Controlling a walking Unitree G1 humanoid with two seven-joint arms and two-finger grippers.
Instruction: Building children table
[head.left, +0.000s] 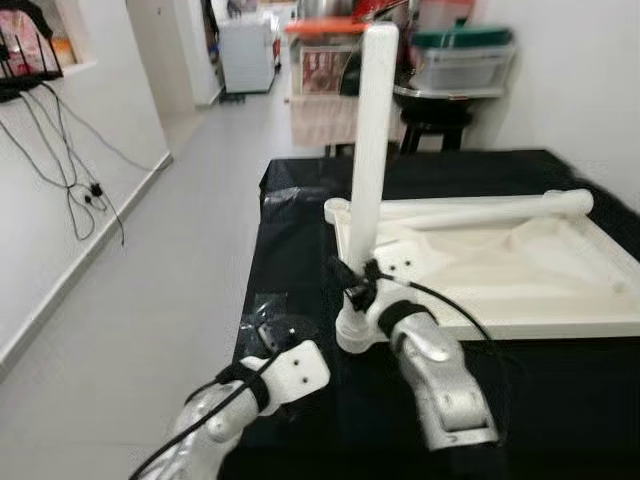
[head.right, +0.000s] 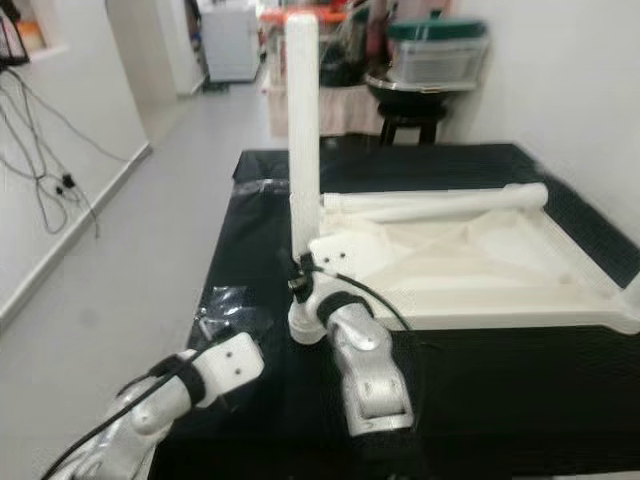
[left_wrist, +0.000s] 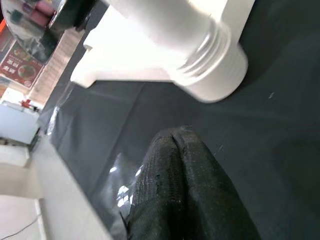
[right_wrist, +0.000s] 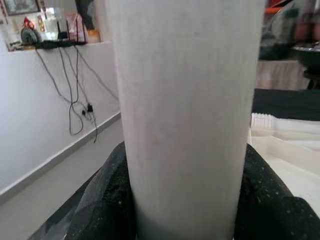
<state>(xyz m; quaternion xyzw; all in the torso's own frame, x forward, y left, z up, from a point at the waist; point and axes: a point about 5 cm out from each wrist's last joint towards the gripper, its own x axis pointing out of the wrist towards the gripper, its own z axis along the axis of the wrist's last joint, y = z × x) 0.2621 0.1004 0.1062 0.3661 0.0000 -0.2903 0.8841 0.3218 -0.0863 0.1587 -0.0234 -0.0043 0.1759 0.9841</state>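
Note:
A white tabletop (head.left: 560, 300) lies upside down on the black-covered table (head.left: 560, 400). One white leg (head.left: 480, 209) lies across its far edge. A second white leg (head.left: 372, 150) stands upright at the tabletop's near left corner, its threaded end (left_wrist: 215, 75) down in the corner socket. My right gripper (head.left: 362, 285) is shut on this leg low down, with its black fingers (right_wrist: 107, 200) on either side. My left gripper (left_wrist: 180, 150) is shut and holds nothing, low over the cloth just left of the leg's base.
Clear tape is stuck on the cloth near the table's left edge. Grey floor (head.left: 150, 300) runs along the left to a wall with hanging cables (head.left: 75, 190). A stool with a storage box (head.left: 460, 60) stands behind the table.

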